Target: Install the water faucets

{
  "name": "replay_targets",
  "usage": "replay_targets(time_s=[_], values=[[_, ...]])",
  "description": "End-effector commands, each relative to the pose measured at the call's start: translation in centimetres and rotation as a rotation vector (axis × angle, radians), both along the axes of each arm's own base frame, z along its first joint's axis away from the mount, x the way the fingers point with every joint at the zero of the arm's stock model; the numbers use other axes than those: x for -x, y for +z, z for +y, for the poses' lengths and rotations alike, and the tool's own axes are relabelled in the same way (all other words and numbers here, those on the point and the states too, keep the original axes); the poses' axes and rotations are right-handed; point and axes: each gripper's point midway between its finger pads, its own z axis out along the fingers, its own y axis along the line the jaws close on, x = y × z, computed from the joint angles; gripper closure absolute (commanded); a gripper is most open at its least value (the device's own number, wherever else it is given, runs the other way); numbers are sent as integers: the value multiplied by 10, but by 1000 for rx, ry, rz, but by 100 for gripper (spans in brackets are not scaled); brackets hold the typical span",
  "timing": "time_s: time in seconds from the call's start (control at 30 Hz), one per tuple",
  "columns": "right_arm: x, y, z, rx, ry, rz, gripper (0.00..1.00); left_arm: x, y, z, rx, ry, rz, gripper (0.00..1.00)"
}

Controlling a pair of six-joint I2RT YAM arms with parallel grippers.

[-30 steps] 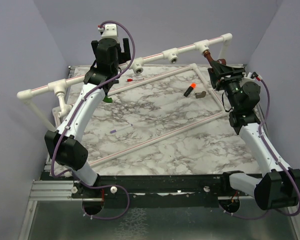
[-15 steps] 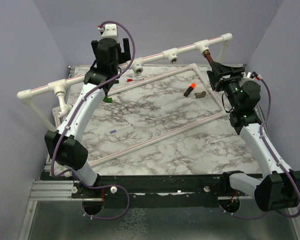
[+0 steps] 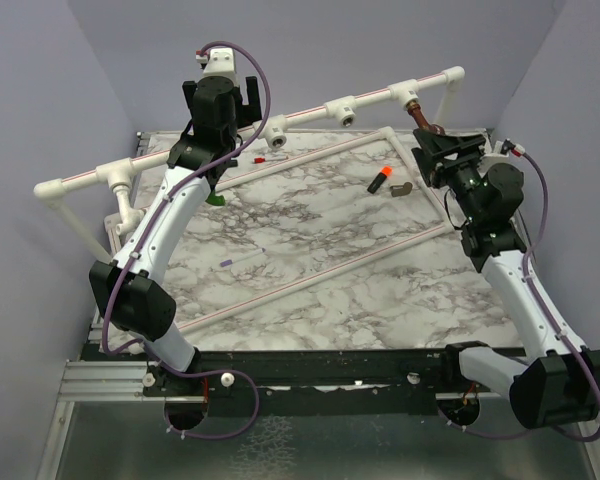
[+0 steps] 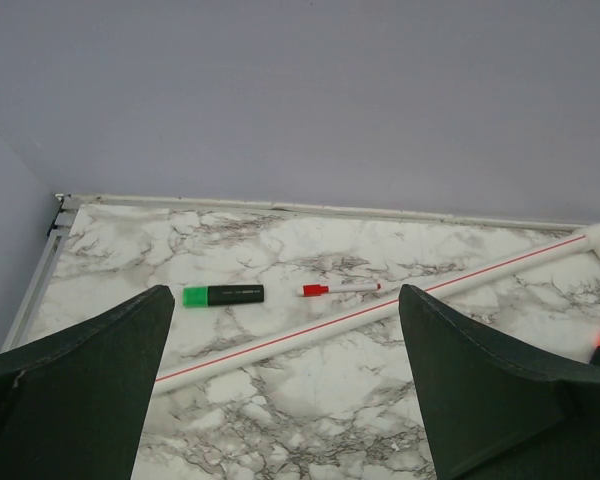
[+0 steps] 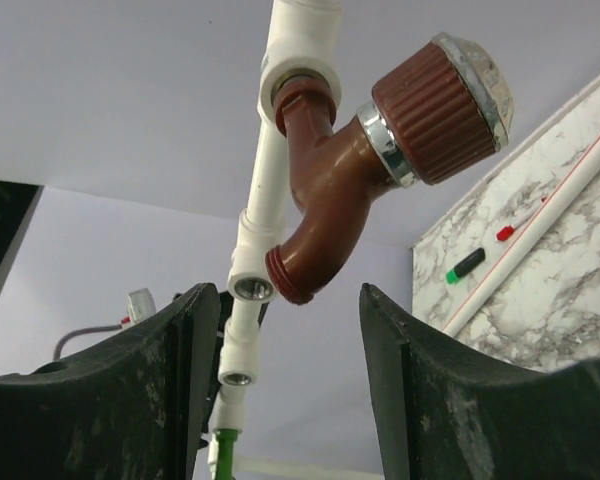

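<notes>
Desk [image 3: 310, 270] marble, mid-frame in top view. Orange-black cylinder [image 3: 381, 180] and grey bent piece [image 3: 402, 188] lie right of centre, just beside each other. Green faucet [image 3: 216, 198] peeks from under left arm, left of centre, mostly hidden. Left hand [image 4: 285, 300] raised at upper left, fingers wide apart, nothing held. Right hand [image 5: 286, 310] at upper right, fingers parted, gripping nothing. Brown faucet [image 5: 330, 190] just above its gap, untouched, seated in tee of white pipe [image 5: 270, 170] at far edge.
</notes>
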Motion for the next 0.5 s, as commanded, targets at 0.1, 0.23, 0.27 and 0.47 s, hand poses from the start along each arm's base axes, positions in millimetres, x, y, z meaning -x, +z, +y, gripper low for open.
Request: replay_targets(time_s=[0.1, 0.23, 0.27, 0.47], values=[[24, -2, 13, 286, 84, -73, 37, 10, -25, 0, -60, -17, 101, 5], [30, -5, 7, 462, 58, -145, 37, 10, -26, -1, -60, -20, 102, 5], [31, -4, 6, 521, 49, -172, 37, 11, -26, -1, -60, -19, 103, 5], [30, -4, -19, 875, -77, -275, 35, 11, -28, -2, -59, -22, 106, 5]])
